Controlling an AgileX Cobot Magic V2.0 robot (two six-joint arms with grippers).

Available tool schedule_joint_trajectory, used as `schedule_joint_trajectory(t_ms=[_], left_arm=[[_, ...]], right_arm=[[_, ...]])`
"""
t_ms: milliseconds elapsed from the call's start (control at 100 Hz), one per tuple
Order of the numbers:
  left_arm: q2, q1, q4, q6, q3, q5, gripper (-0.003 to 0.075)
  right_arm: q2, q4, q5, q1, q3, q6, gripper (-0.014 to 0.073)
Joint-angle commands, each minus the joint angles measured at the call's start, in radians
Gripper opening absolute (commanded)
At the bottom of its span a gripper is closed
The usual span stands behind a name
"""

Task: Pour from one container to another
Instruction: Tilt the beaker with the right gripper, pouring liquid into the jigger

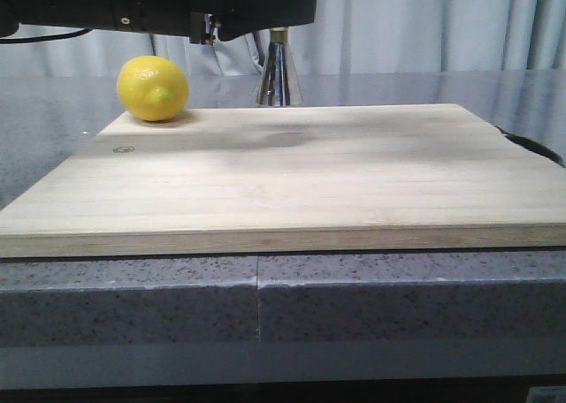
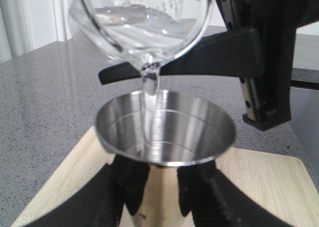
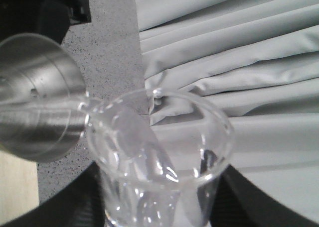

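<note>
My left gripper (image 2: 164, 189) is shut on the steel hourglass jigger (image 2: 167, 130), which is held upright in the air above the wooden board (image 2: 264, 182). In the front view only the jigger's lower cone (image 1: 279, 74) shows, below my black left arm. The right gripper (image 3: 159, 199) is shut on the clear glass beaker (image 3: 159, 152). That beaker (image 2: 142, 23) is tilted just above the jigger, its lip over the open cup. A thin stream of clear liquid (image 2: 149, 100) runs from the lip into the jigger.
A yellow lemon (image 1: 153, 87) lies on the far left corner of the wooden cutting board (image 1: 292, 182), left of the jigger. The board rests on a grey speckled counter (image 1: 265, 288). Pale curtains (image 3: 239, 53) hang behind.
</note>
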Motion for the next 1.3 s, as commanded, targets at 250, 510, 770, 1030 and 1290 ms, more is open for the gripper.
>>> schedule_joint_trajectory(t_ms=[250, 510, 770, 1030, 1290], left_arm=[[-0.053, -0.006, -0.09, -0.008, -0.03, 0.102, 0.0259], [-0.053, -0.006, -0.09, -0.008, -0.03, 0.102, 0.0259], [-0.053, -0.006, -0.09, -0.008, -0.03, 0.102, 0.0259], [-0.053, -0.006, -0.09, -0.008, -0.03, 0.102, 0.0259], [-0.053, -0.006, -0.09, -0.008, -0.03, 0.102, 0.0259]], right_arm=[[-0.034, -0.046, -0.005, -0.001, -0.037, -0.004, 0.0324], [-0.034, -0.069, 0.002, -0.001, -0.037, -0.004, 0.0324], [-0.034, -0.1, 0.005, -0.001, -0.037, -0.004, 0.0324], [-0.034, -0.154, 0.009, -0.001, -0.037, -0.004, 0.0324], [-0.034, -0.197, 0.029, -0.001, -0.037, -0.004, 0.0324]])
